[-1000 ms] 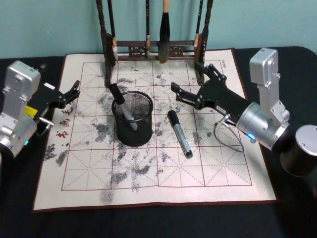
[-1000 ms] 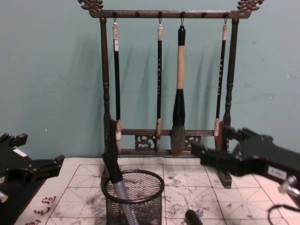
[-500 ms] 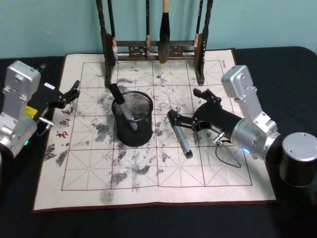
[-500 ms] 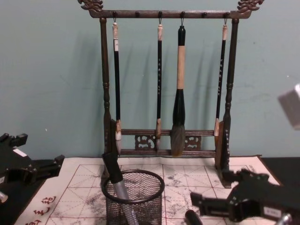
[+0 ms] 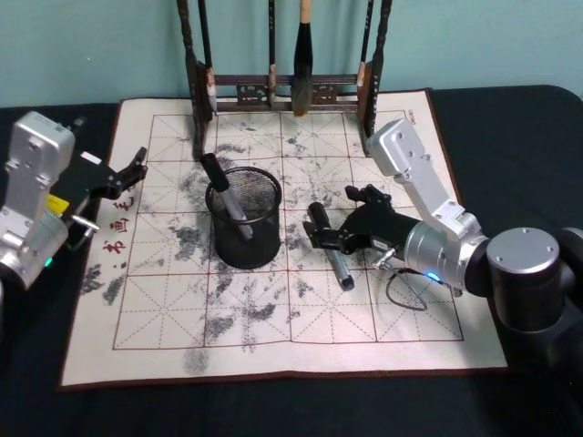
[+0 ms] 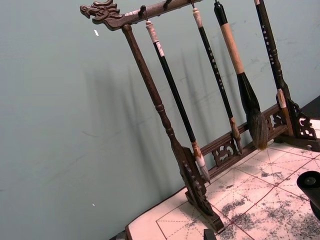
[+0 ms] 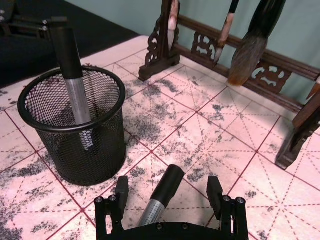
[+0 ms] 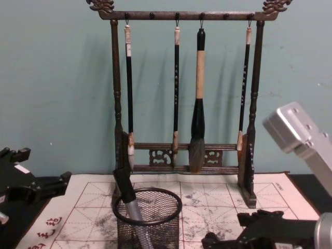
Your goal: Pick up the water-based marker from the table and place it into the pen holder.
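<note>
Step in hand: pick-up, at the pre-grasp stage. Nothing is lifted yet.

Right pincer [image 5: 328, 223]: low over the table [image 5: 36, 405], jaws wide. The wrist view shows 2 fingertips [image 7: 121, 191] straddling the water-based marker [image 5: 340, 268], 1 on each side, with clear gaps; no contact that I can see. It grips nothing.

Marker: flat on the gridded mat [image 5: 273, 337], directly between the jaws and roughly parallel to the fingers. Its black cap [image 7: 168, 181] pokes just past the fingertips; the grey barrel runs back under the palm toward the robot.

Pen holder [image 5: 239, 248]: upright, near the pincer on the robot's left of it and slightly ahead, well clear of the left-hand finger. It already holds 1 other marker [image 7: 70, 65], which leans on the rim at the side away from the pincer.

Brush rack [image 5: 282, 86]: beyond the pincer, well apart.

Left pincer [image 5: 137, 164]: parked at the mat's left edge, far side of the holder from the working pincer.

Next move, my judgement: shut the jaws squarely on the barrel just behind the cap, then lift straight up. After that, swing left over the mesh rim [image 7: 70, 112] and tilt the marker steeply, so it drops into the open half of the cup.

Risk: the round barrel may roll if 1 finger lands first.
</note>
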